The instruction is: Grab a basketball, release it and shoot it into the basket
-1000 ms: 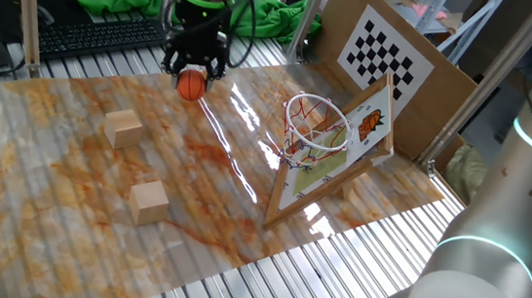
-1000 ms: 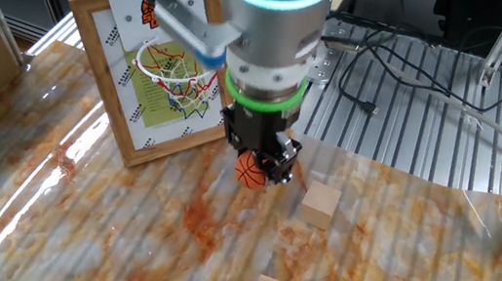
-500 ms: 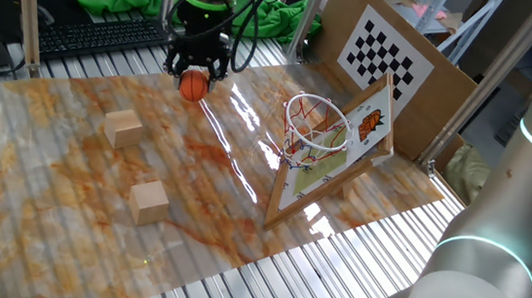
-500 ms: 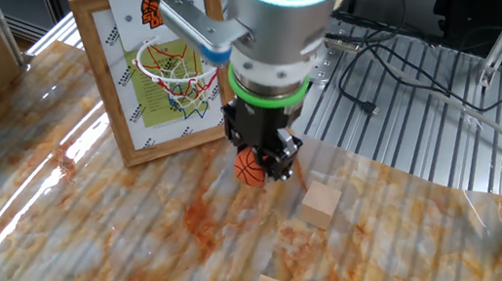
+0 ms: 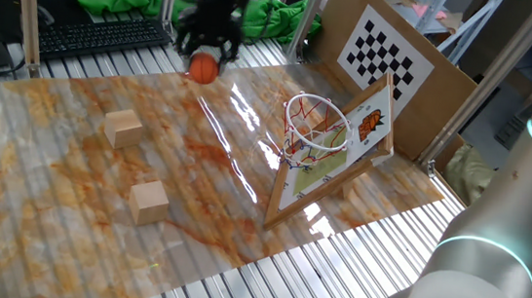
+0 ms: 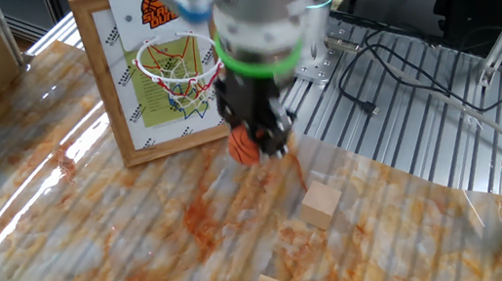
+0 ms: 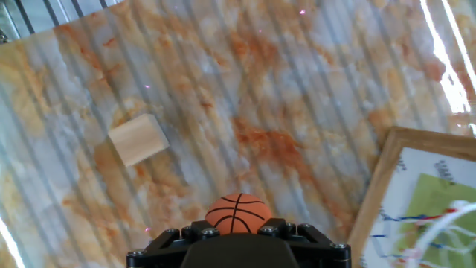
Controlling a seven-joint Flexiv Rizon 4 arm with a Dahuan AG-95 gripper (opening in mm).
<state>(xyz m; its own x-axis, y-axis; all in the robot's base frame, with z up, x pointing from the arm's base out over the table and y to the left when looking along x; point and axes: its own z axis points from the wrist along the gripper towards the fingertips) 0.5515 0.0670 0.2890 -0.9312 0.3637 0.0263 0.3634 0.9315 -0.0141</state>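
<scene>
Above the marble-patterned bench (image 5: 66, 189), black two-finger end effector (image 5: 205, 57) clamps the small orange dark-seamed basketball (image 6: 245, 146), off the surface, beside the wood-framed backboard's white-rimmed red-white-and-blue-net basket (image 6: 180, 67).

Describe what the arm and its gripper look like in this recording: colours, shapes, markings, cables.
The arm is built of thick rounded silver-grey segments, with a glowing teal-white light ring at a joint. A bright green band circles the wrist just above the gripper, which is black, compact and two-fingered. Black cables loop around the wrist. In the hand view, the gripper's black body shows round screw heads along its edge.
</scene>
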